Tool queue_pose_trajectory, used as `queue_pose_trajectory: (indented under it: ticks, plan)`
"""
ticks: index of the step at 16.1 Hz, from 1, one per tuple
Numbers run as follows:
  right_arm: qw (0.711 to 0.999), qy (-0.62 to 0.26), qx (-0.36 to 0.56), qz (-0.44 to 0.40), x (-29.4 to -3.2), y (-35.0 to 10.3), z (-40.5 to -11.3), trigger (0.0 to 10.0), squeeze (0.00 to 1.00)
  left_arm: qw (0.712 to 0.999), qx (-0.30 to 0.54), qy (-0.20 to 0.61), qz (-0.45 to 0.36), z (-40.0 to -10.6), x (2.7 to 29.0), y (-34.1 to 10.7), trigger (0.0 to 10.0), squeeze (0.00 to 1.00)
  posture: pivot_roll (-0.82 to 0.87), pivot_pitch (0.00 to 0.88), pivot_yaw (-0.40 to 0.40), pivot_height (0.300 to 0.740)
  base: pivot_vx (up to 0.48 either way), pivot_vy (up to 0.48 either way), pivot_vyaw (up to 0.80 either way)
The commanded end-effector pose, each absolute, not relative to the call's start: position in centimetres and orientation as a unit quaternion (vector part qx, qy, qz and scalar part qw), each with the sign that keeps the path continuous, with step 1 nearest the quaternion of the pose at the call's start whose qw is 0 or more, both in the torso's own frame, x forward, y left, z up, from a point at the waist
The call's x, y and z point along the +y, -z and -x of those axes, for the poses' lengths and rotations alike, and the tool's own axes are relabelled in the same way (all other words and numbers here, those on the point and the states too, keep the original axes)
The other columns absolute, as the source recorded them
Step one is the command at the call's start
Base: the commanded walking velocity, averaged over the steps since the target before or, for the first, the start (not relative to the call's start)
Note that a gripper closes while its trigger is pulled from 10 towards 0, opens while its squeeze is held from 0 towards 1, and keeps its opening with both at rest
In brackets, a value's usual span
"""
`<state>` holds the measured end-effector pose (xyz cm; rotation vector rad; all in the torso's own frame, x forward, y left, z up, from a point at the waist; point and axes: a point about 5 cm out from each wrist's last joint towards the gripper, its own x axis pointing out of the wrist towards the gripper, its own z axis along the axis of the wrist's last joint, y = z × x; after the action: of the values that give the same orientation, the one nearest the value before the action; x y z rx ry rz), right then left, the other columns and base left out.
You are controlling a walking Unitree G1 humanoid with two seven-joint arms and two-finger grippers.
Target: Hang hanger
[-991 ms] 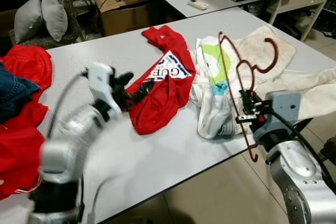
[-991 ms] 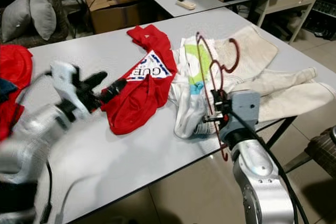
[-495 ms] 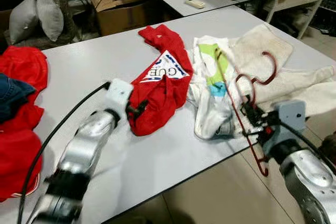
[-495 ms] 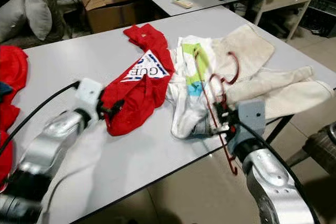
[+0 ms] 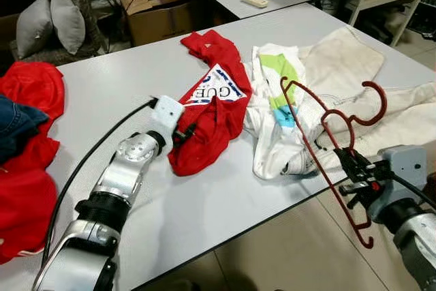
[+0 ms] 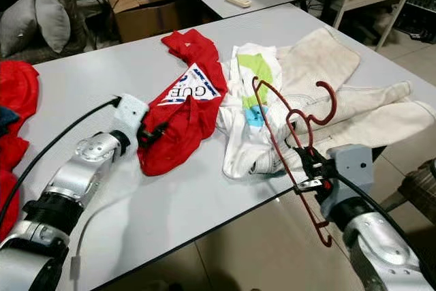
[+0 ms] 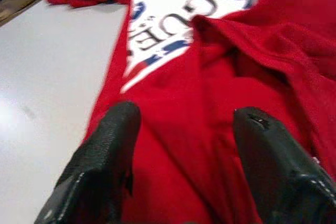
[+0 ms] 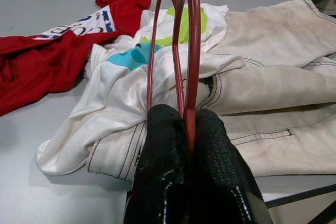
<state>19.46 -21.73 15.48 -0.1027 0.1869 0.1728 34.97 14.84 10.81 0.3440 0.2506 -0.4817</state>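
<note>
left gripper (image 7: 181, 145): fingers spread apart, lying on the red shirt (image 5: 208, 117) with cloth between them, not pinched yet; a second ago it was in the air and blurred at about 9 o'clock of the shirt, half a second ago at the shirt's near edge, now planted on it
right gripper (image 8: 189, 145): clamped on the red hanger (image 5: 327, 138), both black fingers squeezing the wire; sits off the table's near edge at about 4 o'clock of the white shirt (image 5: 276, 110)
hanger: held in the air, not on the table; hook (image 5: 371, 103) points to about 2 o'clock over the cream trousers (image 5: 354, 80); it stood more upright a second ago, dipped lower half a second ago, now lower still and leaning back toward the robot
red shirt: crumpled mid-table, white logo panel facing up, touching the white shirt at its 3 o'clock side; same spot as earlier frames
white shirt: bunched between red shirt and trousers, green and blue print on top, unmoved
table (image 5: 109, 90): grey; more red clothes (image 5: 27, 100) at its 9 o'clock edge, well apart
meaning for task: left arm has reached the garment, so next is likely closing on the red cloth and lifting it toward the hanger; hanger is ready in the right grip
risk: open fingers may catch several folds of the shirt
</note>
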Motion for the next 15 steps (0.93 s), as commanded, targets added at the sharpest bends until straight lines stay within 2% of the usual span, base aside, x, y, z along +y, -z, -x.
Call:
queue_pose_trajectory:
  ticks: [1, 6, 10, 13, 15]
  plan:
    - [0.989, -0.077, 0.111, 0.053, -22.4, -15.1, -19.2, 10.0, 0.0, 0.94, 0.13, 0.244, -0.197, -35.2, 15.4, -10.5, 0.0, 0.0, -0.08, 0.064, 0.078, 0.74, 0.0, 0.0, 0.0]
    - [0.989, -0.082, 0.108, 0.056, -22.3, -15.4, -19.1, 10.0, 0.0, 0.936, 0.149, 0.227, -0.222, -35.6, 16.7, -9.6, 0.0, 0.0, -0.09, 0.062, 0.087, 0.74, 0.0, 0.0, 0.0]
    - [0.988, -0.089, 0.109, 0.057, -22.2, -15.4, -19.0, 10.0, 0.0, 0.957, 0.153, 0.2, -0.142, -36.0, 17.3, -9.3, 0.0, 0.0, -0.1, 0.062, 0.087, 0.74, 0.0, 0.0, 0.0]
    - [0.988, -0.094, 0.11, 0.058, -22.1, -15.3, -19.0, 10.0, 0.0, 0.952, 0.175, 0.216, -0.125, -35.7, 17.2, -8.5, 0.0, 0.0, -0.1, 0.062, 0.087, 0.74, 0.0, 0.0, 0.0]
    - [0.988, -0.097, 0.109, 0.059, -22.1, -15.4, -19.1, 10.0, 0.0, 0.956, 0.189, 0.206, -0.087, -35.7, 17.2, -8.1, 0.0, 0.0, -0.1, 0.06, 0.086, 0.74, 0.0, 0.0, 0.0]
